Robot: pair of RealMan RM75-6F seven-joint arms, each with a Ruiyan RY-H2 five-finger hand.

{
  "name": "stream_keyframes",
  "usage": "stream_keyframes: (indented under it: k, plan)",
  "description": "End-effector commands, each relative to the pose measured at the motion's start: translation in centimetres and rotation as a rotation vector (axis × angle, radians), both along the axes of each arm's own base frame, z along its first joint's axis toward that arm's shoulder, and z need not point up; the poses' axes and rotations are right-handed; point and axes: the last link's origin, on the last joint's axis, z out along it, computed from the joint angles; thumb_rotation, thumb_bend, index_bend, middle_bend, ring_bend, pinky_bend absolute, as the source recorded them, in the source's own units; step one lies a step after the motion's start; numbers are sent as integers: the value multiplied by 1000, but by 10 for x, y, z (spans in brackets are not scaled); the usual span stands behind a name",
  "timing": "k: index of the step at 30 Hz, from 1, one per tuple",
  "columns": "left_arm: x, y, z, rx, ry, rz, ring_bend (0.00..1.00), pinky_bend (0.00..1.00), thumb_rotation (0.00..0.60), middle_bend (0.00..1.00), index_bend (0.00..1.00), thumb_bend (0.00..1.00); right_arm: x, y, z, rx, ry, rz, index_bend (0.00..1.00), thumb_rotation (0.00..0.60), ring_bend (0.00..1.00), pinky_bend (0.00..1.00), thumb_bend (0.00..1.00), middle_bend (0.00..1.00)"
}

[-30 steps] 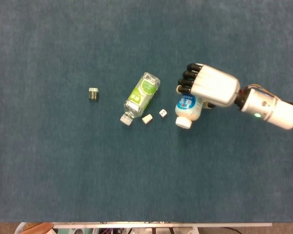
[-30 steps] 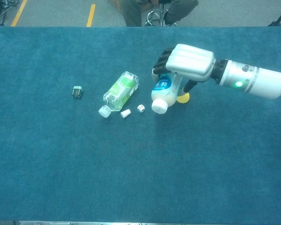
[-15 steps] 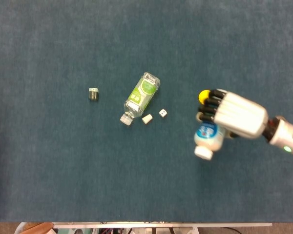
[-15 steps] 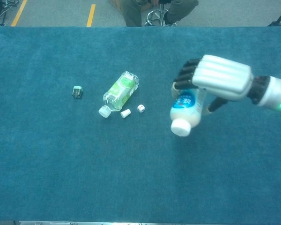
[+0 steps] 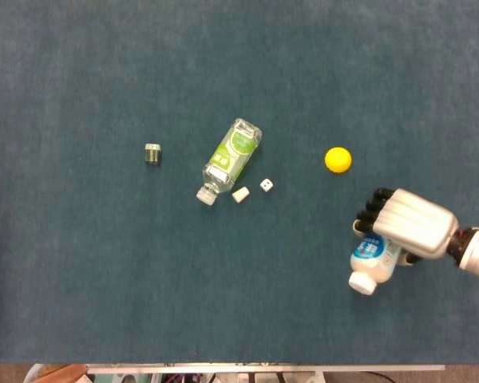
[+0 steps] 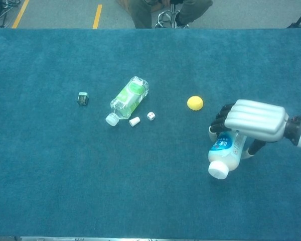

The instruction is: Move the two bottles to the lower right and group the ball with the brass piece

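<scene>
My right hand [image 5: 407, 226] [image 6: 252, 121] grips a white bottle with a blue label [image 5: 370, 264] [image 6: 223, 155] at the lower right, cap pointing toward the front edge. A clear bottle with a green label [image 5: 229, 158] [image 6: 127, 98] lies on its side near the middle, cap toward the front left. The yellow ball [image 5: 338, 159] [image 6: 194, 103] sits alone, up and left of my right hand. Far to the left rests the small brass piece [image 5: 152, 153] [image 6: 83, 98]. My left hand is only just in the head view, at the left edge.
A small white cone-shaped piece [image 5: 240, 195] [image 6: 134, 121] and a white die [image 5: 266, 185] [image 6: 151, 116] lie just right of the clear bottle's cap. The blue cloth table [image 5: 104, 287] ends at the front edge [image 5: 263, 368]. A seated person [image 6: 163, 11] is beyond the far edge.
My right hand has carried the white bottle from beside the die toward the lower right. The yellow ball, formerly hidden behind the hand, now shows. Nothing else has moved.
</scene>
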Motion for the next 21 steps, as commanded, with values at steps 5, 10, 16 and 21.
stream_keyframes:
  k: [5, 10, 16, 21]
  plan:
    - [-2, -2, 1, 5, -5, 3, 149, 408, 600, 167, 303, 18, 2, 3, 3, 50, 50, 5, 480, 600, 382, 511, 17, 500]
    - [-3, -2, 0, 4, -7, 1, 149, 408, 600, 167, 303, 19, 6, 3, 7, 64, 96, 3, 208, 600, 216, 404, 0, 260]
    - [-3, -3, 2, 9, -7, 5, 149, 408, 600, 167, 303, 19, 13, 2, 11, 64, 100, 15, 79, 600, 174, 375, 0, 130]
    - [-4, -4, 3, 12, -6, 8, 149, 408, 600, 167, 303, 19, 31, -4, 19, 17, 70, 98, 67, 600, 171, 360, 0, 126]
